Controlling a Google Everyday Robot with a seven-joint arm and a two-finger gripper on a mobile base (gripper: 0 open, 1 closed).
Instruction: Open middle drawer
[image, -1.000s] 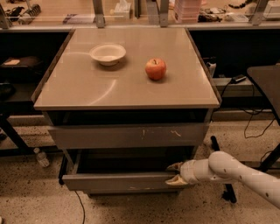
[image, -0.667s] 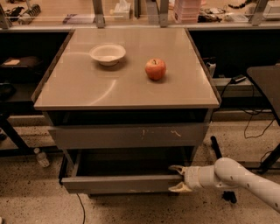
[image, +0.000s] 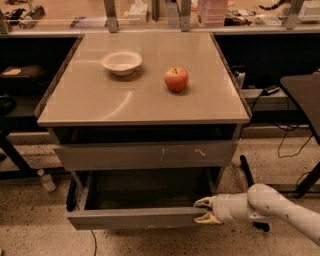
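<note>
Camera view: middle drawer (image: 135, 218) stands pulled out below the scratched upper drawer front (image: 145, 155). Hand (image: 199, 210) is at the right end of its front, fingers pinching the panel from above and below. White bowl (image: 121, 62) and apple (image: 176, 79) sit apart on the tabletop (image: 100, 102).

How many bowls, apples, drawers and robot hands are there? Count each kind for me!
Bowls: 1, the white bowl on the tabletop.
Apples: 1, the red apple to the bowl's right.
Drawers: 2, the scratched drawer above and the middle drawer pulled out below it.
Grippers: 1, the gripper at the middle drawer's right front corner.
Total: 5.
</note>
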